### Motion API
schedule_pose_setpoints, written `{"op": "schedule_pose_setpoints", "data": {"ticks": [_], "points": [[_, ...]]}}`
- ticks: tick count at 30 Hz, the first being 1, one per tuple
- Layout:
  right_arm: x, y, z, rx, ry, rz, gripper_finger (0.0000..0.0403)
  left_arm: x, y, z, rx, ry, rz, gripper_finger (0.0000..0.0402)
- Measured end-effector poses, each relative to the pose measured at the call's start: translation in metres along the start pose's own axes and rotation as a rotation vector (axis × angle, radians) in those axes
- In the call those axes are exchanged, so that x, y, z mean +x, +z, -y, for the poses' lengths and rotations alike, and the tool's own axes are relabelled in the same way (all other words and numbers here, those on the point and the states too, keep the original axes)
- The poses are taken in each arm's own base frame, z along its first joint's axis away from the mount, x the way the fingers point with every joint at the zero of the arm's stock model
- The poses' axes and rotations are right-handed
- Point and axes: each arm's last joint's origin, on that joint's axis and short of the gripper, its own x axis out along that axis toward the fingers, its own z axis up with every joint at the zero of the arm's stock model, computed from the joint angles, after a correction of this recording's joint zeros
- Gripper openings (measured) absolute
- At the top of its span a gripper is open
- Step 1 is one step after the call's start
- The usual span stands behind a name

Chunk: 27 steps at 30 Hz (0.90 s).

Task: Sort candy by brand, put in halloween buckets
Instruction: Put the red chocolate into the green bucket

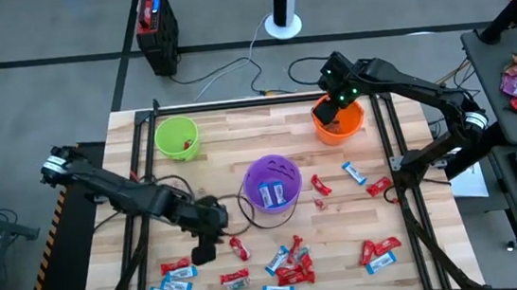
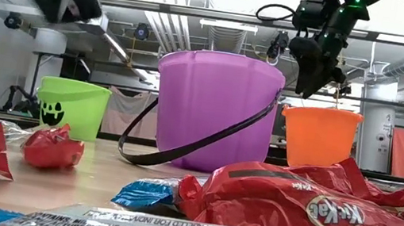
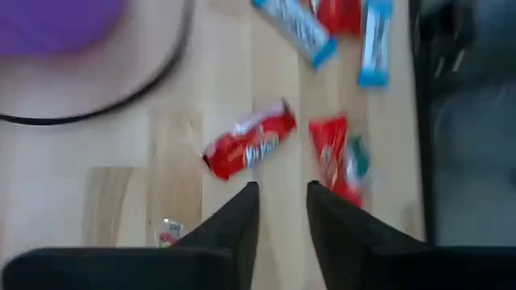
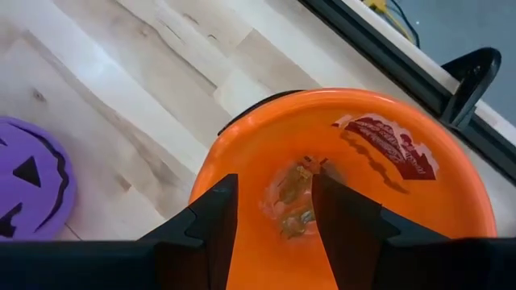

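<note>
Table: pale wood planks with a dark frame, filling the centre of the high view.

Purple bucket: centre of the table, thin black handle lying down on its left; blue-and-white candy inside. Largest thing in the low view.

Orange bucket: upper right of the table, near the far edge. The right wrist view looks down into it; a red wrapper lies against the inner wall and small pieces lie on the bottom.

Green bucket: upper left of the table, with something red inside. A black face shows on it in the low view.

Left gripper: lower left of the table, left of and below the purple bucket. The left wrist view shows its fingers slightly apart with nothing between them, hovering over bare wood just short of a red candy.

Right gripper: directly over the orange bucket. The right wrist view shows its fingers parted and empty above the bucket's opening; in the low view it hangs just above the rim.

Candy: loose red and blue-and-white pieces scattered along the lower edge of the table, with a smaller group right of the purple bucket. Red and blue wrappers fill the foreground of the low view.
</note>
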Motion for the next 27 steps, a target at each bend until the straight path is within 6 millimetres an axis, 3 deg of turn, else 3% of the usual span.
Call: {"op": "schedule_pose_setpoints", "data": {"ticks": [6,14,18,27], "points": [[0.0,0.0,0.0,-0.012,0.001,0.0,0.0148,0.039,0.003,-0.002,0.286,0.019,-0.074,0.016],[0.0,-0.001,0.0,-0.001,-0.001,-0.015,0.0148,0.095,0.009,-0.012,0.43,0.109,-0.085,0.0165],[0.0,-0.003,0.0,0.0,-0.003,-0.032,0.0148,0.108,0.007,-0.013,0.467,0.109,-0.11,0.0157],[0.0,-0.003,0.0,-0.009,-0.003,-0.031,0.0148,0.116,0.003,-0.014,0.495,0.034,-0.16,0.0143]]}}
